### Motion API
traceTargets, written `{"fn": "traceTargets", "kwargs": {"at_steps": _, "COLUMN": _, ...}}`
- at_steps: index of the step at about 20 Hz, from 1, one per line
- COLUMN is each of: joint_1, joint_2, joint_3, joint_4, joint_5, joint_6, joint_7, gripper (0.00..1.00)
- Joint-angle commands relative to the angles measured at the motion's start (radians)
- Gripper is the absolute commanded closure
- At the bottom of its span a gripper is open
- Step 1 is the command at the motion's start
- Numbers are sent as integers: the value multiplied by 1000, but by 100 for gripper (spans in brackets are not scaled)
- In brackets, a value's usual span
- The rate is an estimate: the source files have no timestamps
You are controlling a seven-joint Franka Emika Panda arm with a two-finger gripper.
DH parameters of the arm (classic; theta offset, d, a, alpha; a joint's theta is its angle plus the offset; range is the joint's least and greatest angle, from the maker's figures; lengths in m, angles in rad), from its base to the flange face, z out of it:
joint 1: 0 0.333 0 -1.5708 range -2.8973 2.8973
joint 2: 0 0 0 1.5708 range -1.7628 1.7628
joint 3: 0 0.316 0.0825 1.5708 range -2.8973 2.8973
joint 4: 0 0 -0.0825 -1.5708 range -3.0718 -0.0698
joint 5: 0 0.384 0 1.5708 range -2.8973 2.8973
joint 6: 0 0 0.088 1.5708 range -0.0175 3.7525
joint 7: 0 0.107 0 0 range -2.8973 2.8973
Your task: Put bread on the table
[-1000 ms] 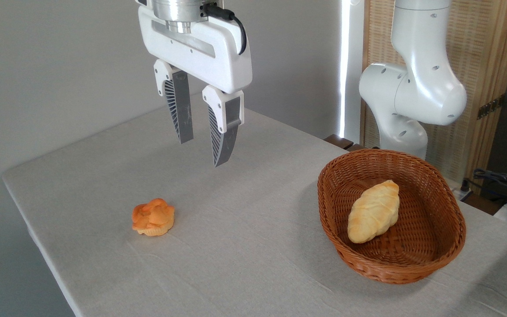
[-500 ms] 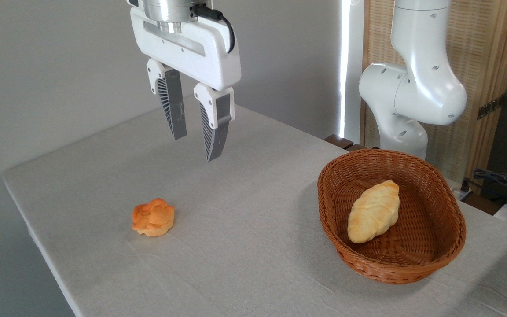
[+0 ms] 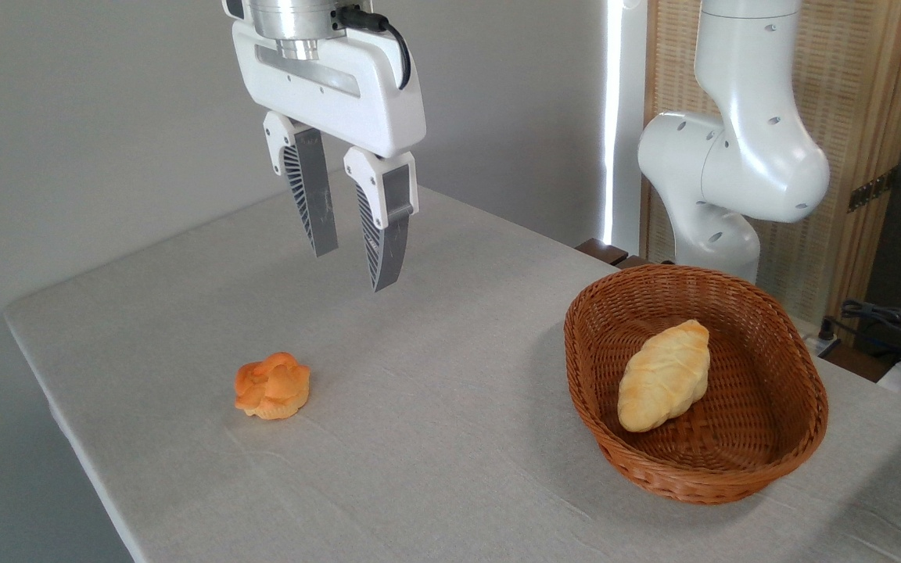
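You are looking at a grey cloth counter (image 3: 435, 438) from the front. Farthest left of what matters, below the fingers and a little to their left, the bread (image 3: 272, 385) sits on the counter: a small orange-brown bun with a folded, rose-like top and a paler base. Nothing touches it, and it lies well apart from everything else.

Above it, high over the counter, hang the fingers (image 3: 353, 272). They point down, are spread wide with a clear gap between them, and hold nothing.

Well to the right of the fingers, and lower, stands a brown wicker basket (image 3: 802, 438). A longer pale-yellow roll (image 3: 664, 375) lies inside it.

Since the bun still rests on the cloth, the task looks barely begun.

If you need to take the bun, it is likely light and soft, so it would squash under a hard squeeze. The folded top looks uneven and could slip. A gentle grip low across its sides, near the paler base, seems safest.
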Motion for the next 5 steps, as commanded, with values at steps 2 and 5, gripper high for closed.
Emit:
{"fn": "traceTargets", "kwargs": {"at_steps": 2, "joint_1": 14, "joint_2": -4, "joint_3": -8, "joint_4": -1, "joint_5": 18, "joint_6": -4, "joint_7": -9, "gripper": 0}}
{"fn": "traceTargets", "kwargs": {"at_steps": 5, "joint_1": 14, "joint_2": -6, "joint_3": 0, "joint_4": 1, "joint_5": 16, "joint_6": -4, "joint_7": -12, "gripper": 0}}
